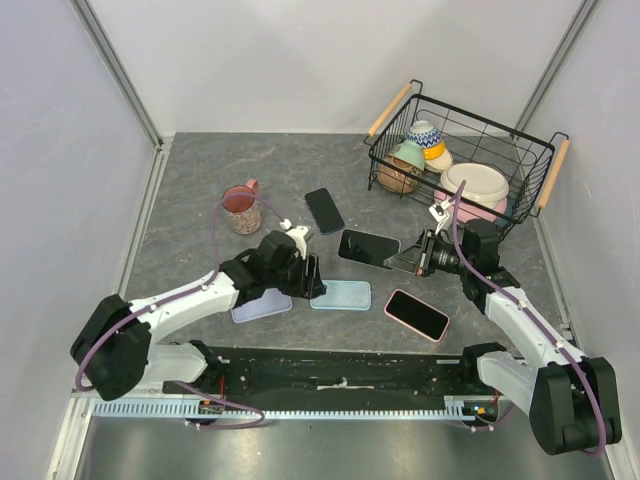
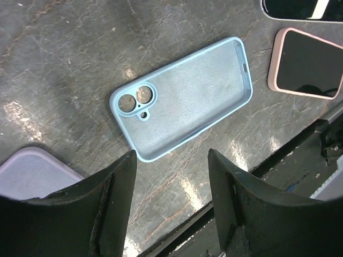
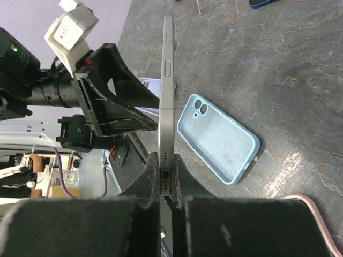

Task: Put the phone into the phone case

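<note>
An empty light blue phone case (image 1: pixel 341 295) lies open side up on the table; it fills the middle of the left wrist view (image 2: pixel 187 96) and shows in the right wrist view (image 3: pixel 218 138). My left gripper (image 1: pixel 310 280) is open and empty just left of the case, with its fingertips (image 2: pixel 126 171) at the case's near corner. My right gripper (image 1: pixel 422 256) is shut on a dark-screened phone (image 1: pixel 368 248) and holds it by one end above the table, behind and right of the case. In the right wrist view the phone (image 3: pixel 166 91) stands edge-on between the pads (image 3: pixel 155 166).
A lilac case (image 1: pixel 262 307) lies under the left gripper. A phone in a pink case (image 1: pixel 417 314) lies right of the blue case. Another dark phone (image 1: pixel 324 210) and a red mug (image 1: pixel 241 208) lie further back. A wire basket (image 1: pixel 530 150) of bowls stands back right.
</note>
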